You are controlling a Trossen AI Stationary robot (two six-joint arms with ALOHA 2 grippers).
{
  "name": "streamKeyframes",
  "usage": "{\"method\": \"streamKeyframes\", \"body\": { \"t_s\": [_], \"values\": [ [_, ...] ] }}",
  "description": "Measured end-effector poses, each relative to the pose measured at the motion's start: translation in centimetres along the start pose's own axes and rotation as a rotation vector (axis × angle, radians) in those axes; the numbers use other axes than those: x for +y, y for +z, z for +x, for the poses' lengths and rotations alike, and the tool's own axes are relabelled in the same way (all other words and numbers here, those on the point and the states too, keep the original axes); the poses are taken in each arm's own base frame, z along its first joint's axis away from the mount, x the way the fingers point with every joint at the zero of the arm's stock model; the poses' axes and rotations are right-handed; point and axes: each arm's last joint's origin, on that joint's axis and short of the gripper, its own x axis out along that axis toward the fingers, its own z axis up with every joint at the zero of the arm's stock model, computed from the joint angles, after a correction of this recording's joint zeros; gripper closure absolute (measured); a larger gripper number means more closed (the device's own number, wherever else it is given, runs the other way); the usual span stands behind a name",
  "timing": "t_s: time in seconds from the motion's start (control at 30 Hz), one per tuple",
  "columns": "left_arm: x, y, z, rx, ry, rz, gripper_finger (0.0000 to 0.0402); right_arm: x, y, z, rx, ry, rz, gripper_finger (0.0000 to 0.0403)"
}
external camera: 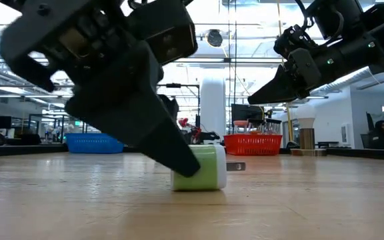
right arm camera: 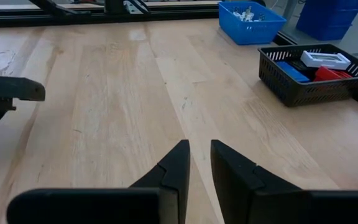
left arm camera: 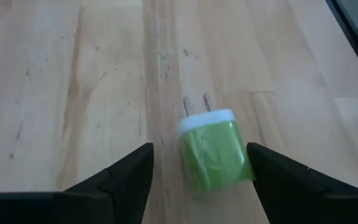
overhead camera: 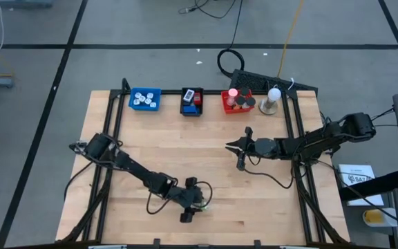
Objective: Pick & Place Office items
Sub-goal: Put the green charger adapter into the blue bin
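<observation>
item: green plug adapter (left arm camera: 213,154), a small green-bodied charger with a white end cap and two metal prongs, lying on its side on the wooden tabletop (overhead camera: 185,149) near the front edge, a little right of the middle of that edge. no brand or writing can be read on it.

left gripper (left arm camera: 199,167): lowered at the adapter near the front edge; its fingers are spread apart, one on each side of the green body. in the low view one finger is seen touching the adapter's side; the adapter is not clamped and rests on the wood.

right gripper (overhead camera: 231,145): held above the tabletop near its centre, towards the right side, well apart from the adapter; its fingers are nearly together, a narrow gap left between them, nothing held.

blue tray (overhead camera: 145,99): at the back edge, left of centre, with small white pieces inside.

black tray (overhead camera: 192,102): at the back edge, centre, holding flat blue, red and white items; the white item carries a label, not legible.

red tray (overhead camera: 238,102): at the back edge, right of the black tray, holding small upright cylinders.

white ball-topped stand (overhead camera: 273,99): just beside the red tray, towards the back right corner.

printed sheet (overhead camera: 356,176): off the right edge of the tabletop; its text cannot be read.
</observation>
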Motion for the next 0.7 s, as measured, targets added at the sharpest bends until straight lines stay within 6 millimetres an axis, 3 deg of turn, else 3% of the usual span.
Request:
{"method": "streamKeyframes", "body": {
  "t_s": [0.2,0.47,0.7],
  "values": [
    [0.55,0.23,0.09,-0.01,0.01,0.009,0.0161,0.0,0.0,0.0,0.0,0.0,0.0,0.0348],
    [0.55,0.03,0.09,0.008,0.017,0.069,0.0269,0.0,0.0,0.0,0.0,0.0,-0.017,0.0348],
    [0.93,-0.06,0.01,-0.133,0.04,0.18,0.0269,0.59,0.03,-0.15,0.001,0.023,-0.031,0.0339]
  ]
}}
